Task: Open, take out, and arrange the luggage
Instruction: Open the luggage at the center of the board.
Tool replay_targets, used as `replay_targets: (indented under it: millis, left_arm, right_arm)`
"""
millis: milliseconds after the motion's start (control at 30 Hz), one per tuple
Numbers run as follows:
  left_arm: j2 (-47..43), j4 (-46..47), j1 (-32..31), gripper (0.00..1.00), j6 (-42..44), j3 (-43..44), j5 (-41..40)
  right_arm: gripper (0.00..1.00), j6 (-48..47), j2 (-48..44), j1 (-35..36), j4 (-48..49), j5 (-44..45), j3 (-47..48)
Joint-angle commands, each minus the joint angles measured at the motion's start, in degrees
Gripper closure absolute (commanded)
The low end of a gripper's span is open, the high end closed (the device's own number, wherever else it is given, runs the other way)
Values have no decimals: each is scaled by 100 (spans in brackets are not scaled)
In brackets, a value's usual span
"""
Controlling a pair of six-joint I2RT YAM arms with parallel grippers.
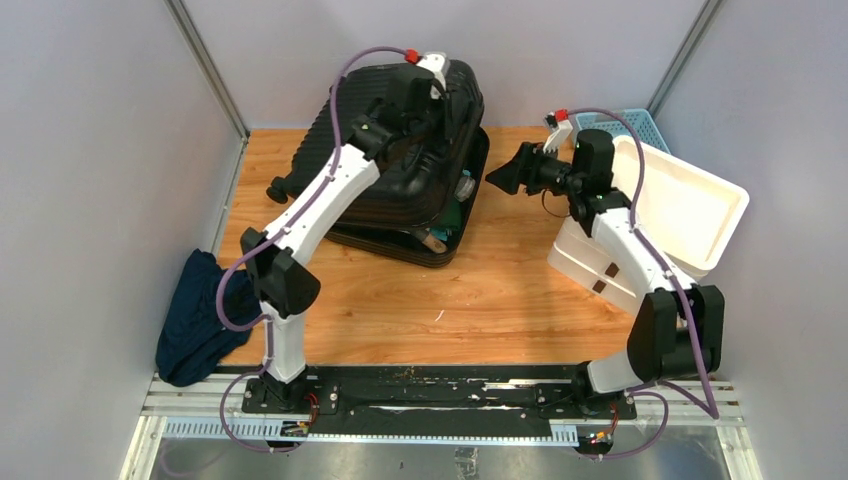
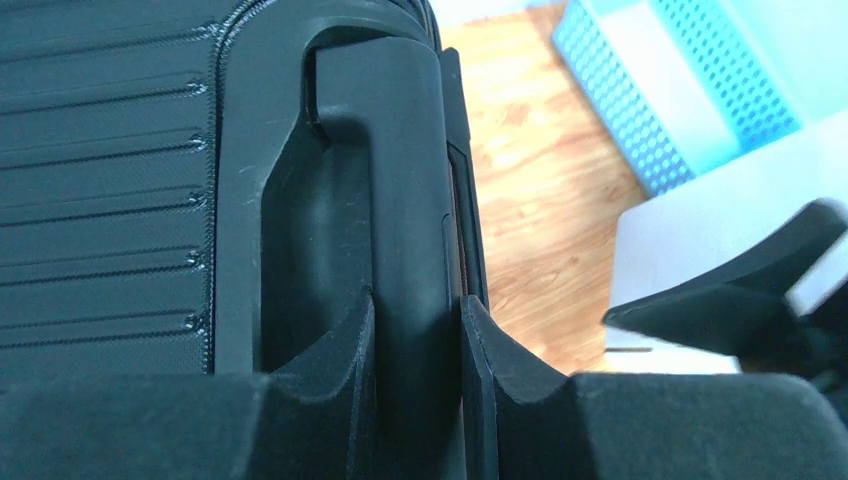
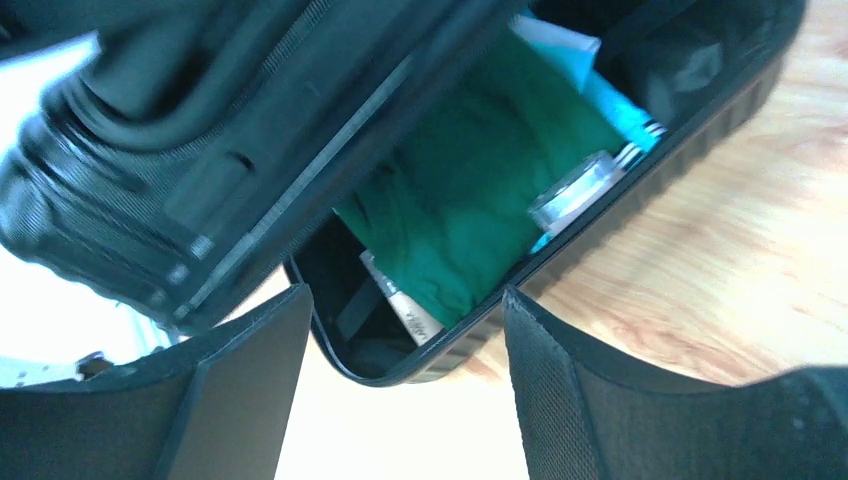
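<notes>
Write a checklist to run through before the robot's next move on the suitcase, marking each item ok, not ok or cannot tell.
1. Left tool clamped on the suitcase handle: ok.
2. Lid lifted off the lower shell: ok, only partly.
3. Right tool open and empty: ok.
4. Right tool facing the gap: ok.
5. Green cloth visible inside the lower shell: ok.
6. Gap wide enough for the right tool to enter: cannot tell.

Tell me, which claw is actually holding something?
The left gripper: it pinches the handle of the luggage. The right gripper is open and empty, facing the gap under the lid.
</notes>
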Motion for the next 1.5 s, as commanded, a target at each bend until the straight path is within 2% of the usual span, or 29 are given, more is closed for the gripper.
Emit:
replay_targets:
  millis: [0, 67, 200, 333, 433, 567, 600, 700, 733, 800, 900, 1033, 1133, 1167, 1200, 1267, 1333, 1367, 1467]
  left_arm:
    - [-692, 1307, 133, 100, -134, 43, 470]
    - [-755, 1312, 194, 100, -194, 47, 561]
    - [-850, 1342, 311, 100, -283, 12, 670]
    - [-893, 1344, 381, 100, -329, 7, 762]
    - [-880, 1339, 458, 100, -426, 16, 903]
    - [-879, 1252, 589, 100, -529, 65, 1180]
    - [-879, 1175, 652, 95, -525, 120, 1258]
    - [-970, 673, 790, 61, -293, 369, 1419]
    - [-1078, 527, 837, 53, -164, 359, 1426]
    - [-1388, 399, 978, 43, 50, 138, 1486]
    - [-1981, 429, 1293, 36, 235, -514, 1756]
    - [-2818, 403, 1824, 35, 854, -1248, 1688]
    - [-3489, 748, 2293, 33, 1792, -2191, 543]
    - [-3597, 907, 2686, 33, 1945, -2483, 261]
    - [-3602, 1003, 3109, 34, 1884, -2692, 314]
    - [-3475, 1215, 4013, 44, 1361, -3081, 998]
    - [-3289, 1720, 4634, 69, 749, -3620, 1482]
    - [-3171, 1852, 4796, 72, 580, -3718, 1537]
    - [-2638, 1877, 4959, 73, 522, -3842, 1507]
  right_arm:
    - [27, 1576, 160, -70, 2061, -638, -780]
    - [28, 2004, 186, -12, 2681, -499, -1107]
    - [37, 1607, 369, 319, 1715, 294, -796]
    - [64, 2446, 1065, 592, 1811, 67, -214]
    - [79, 3073, 1728, 826, 2079, -244, 275]
    - [81, 3729, 2339, 1052, 2535, -493, 791]
    - [81, 4006, 2453, 1075, 2845, -579, 847]
    - [81, 4789, 2749, 1096, 3780, -774, 988]
    - [81, 5012, 2836, 1102, 4082, -832, 1026]
    - [81, 5343, 2991, 1118, 4371, -915, 1139]
    - [81, 5418, 3088, 1152, 4433, -958, 1328]
    - [81, 5368, 3082, 1166, 4302, -1007, 1409]
    - [81, 5100, 2956, 1171, 4009, -1022, 1422]
    - [81, 5010, 2915, 1162, 3881, -1013, 1424]
    - [81, 4921, 2886, 1163, 3769, -1017, 1461]
    - [81, 4780, 2856, 1170, 3594, -1023, 1521]
    - [81, 4683, 2855, 1189, 3458, -1027, 1603]
    - [81, 4603, 2855, 1206, 3353, -1034, 1643]
    - [81, 4315, 2851, 1283, 2989, -1038, 1790]
